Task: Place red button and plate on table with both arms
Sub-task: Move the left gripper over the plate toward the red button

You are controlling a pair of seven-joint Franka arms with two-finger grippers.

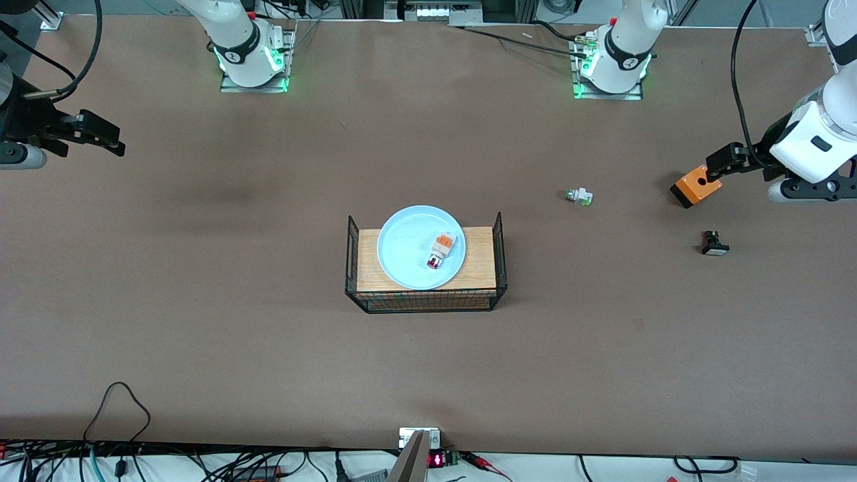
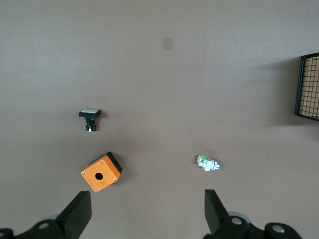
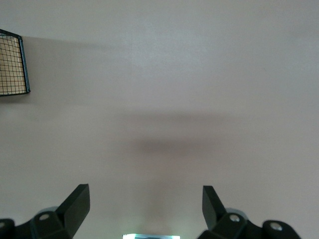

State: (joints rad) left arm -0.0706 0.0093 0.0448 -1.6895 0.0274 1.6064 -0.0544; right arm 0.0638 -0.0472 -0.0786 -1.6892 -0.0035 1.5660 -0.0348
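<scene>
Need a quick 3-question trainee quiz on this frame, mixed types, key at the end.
1. True or false: the red button lies on the plate.
2. What does the plate rest on? A) the table B) the wire rack C) the orange box
3. Fill in: the left gripper and right gripper both have their fingers ____.

Key: 1 true. 2 B. 3 open: both hang over the table at their own arms' ends, holding nothing.
</scene>
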